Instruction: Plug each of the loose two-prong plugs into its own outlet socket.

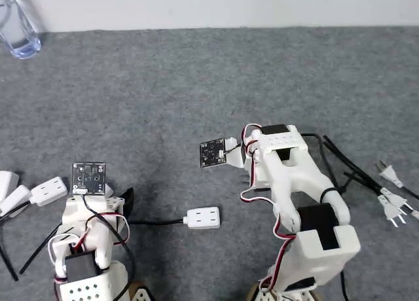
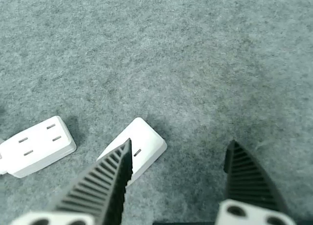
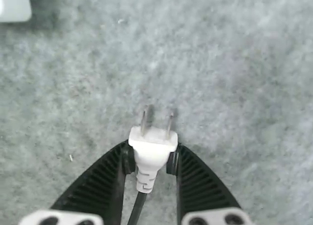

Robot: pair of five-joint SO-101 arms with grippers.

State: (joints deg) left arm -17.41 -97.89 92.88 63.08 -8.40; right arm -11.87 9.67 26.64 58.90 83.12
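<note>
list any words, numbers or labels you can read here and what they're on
No readable text anywhere.
Right arm's dark board, left arm's dark board: marks too small to read.
Outlet sockets, plug in the right gripper: no print seen.

Left gripper (image 2: 181, 143) spread wide; right gripper (image 3: 152, 150) clamping plug (image 3: 152, 139).

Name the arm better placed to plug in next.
Right. The right gripper is shut on a two-prong plug, prongs pointing left, with a white socket lying nearby on the carpet. The left gripper hangs open and empty above two sockets.
</note>
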